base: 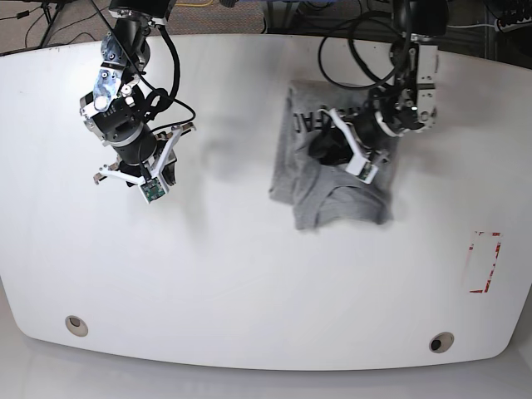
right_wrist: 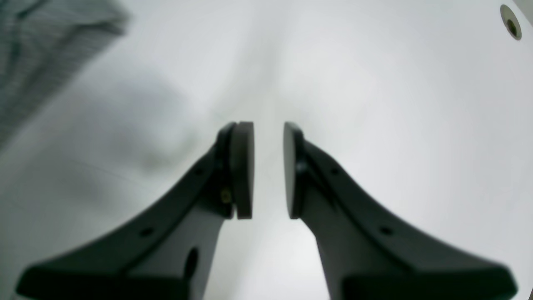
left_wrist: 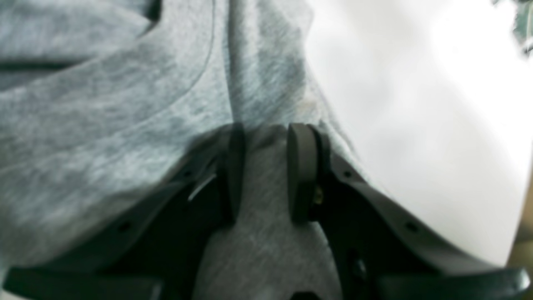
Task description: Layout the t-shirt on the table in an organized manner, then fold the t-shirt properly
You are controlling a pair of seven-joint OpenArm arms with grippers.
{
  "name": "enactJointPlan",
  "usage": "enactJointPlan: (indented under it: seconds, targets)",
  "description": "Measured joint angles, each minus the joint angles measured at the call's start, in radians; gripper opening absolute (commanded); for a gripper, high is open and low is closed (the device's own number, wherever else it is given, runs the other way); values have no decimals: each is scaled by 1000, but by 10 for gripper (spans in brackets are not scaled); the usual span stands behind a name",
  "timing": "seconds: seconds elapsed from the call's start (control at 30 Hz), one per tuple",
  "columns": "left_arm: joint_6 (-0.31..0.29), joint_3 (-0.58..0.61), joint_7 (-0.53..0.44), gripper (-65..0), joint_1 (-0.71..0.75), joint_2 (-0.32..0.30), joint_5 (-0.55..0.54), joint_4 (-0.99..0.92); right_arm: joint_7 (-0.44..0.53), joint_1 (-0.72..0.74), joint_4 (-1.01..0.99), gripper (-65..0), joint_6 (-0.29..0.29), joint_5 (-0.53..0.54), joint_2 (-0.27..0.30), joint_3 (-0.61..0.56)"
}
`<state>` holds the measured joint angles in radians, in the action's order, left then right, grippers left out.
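Left wrist view first: your left gripper point(left_wrist: 266, 173) is carrying the t-shirt point(left_wrist: 125, 125), with grey cloth running up between its two dark pads point(left_wrist: 302, 171). The jaws stand a little apart and a band of fabric fills the gap, pinched between them. A seam line curves across the cloth on the left, and the bare white table point(left_wrist: 416, 104) shows on the right.

Right wrist view: your right gripper point(right_wrist: 268, 171) hangs over plain table point(right_wrist: 374, 83) with its jaws parted by a narrow gap and nothing between them. A corner of the t-shirt point(right_wrist: 37, 50) shows at the upper left, well apart from the fingers, and a round metal grommet point(right_wrist: 511, 22) sits at the upper right.

Base view: you see the t-shirt point(base: 332, 170) bunched in a rough heap and moving above the table point(base: 249, 274), right of centre, with black lettering showing near its upper edge. Your left gripper point(base: 353, 154) is carrying the heap along. Your right gripper point(base: 137, 170) is off by itself on the other side. A red-and-white mark point(base: 485, 262) lies near the table's right edge, and two grommets point(base: 76, 325) sit near the front edge.
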<state>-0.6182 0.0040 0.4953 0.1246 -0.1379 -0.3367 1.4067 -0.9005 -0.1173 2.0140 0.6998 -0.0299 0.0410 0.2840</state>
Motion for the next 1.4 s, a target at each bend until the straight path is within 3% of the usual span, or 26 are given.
enactJointPlan:
  seconds: [0.2,0.37,0.7,1.07,1.4]
  targets:
    - [-20,-126,107,-479,57,-138,13,93,3,-2,0,-534,0,3,-2,0]
    - [-89,-230,182,-479,75,-221,49,104,1,-11,0,-534,0,89,1,0]
    - [-78,-386,291,-479,137,-362,113,84,-1,-32,0,-534,0,125,3,0]
    - [-87,-447,239,-479,137,-451,88,-63,1,-31,0,-534,0,132,3,1]
    - [-87,-454,242,-479,110,-467,120,-77,1,-43,0,-534,0,132,3,1]
